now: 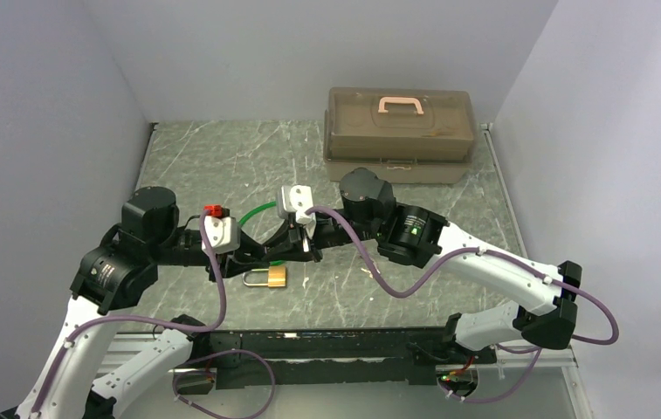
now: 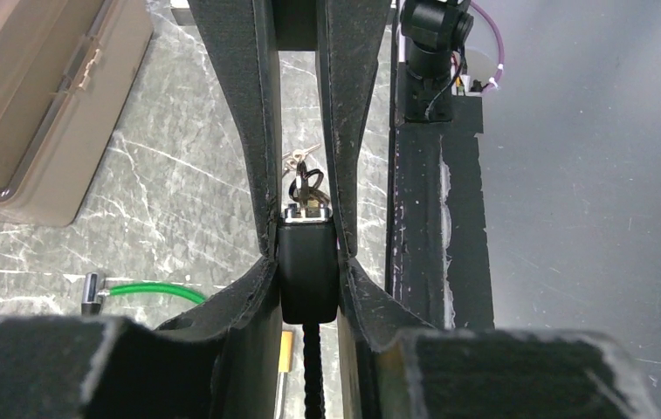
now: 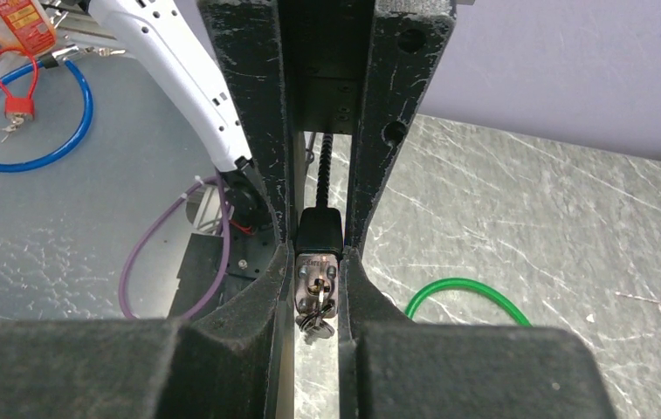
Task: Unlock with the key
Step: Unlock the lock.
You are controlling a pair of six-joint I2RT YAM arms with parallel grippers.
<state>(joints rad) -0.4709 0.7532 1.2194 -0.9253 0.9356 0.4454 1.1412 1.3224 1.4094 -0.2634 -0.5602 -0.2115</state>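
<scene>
- The left tool reaches up from the bottom edge, both black fingers pressed against a black lock.
- The right tool comes down from the top edge, its fingers hugging the lock's silver end.
- The key stands out of that end, with a small bunch of keys just beyond it.
- A ribbed black cable leaves the lock toward the bottom edge.
- A green cable with a silver tip lies on the marbled worktop, left of the tools.
- A brown box sits at upper left.
- A black frame borders the worktop on the right.
</scene>
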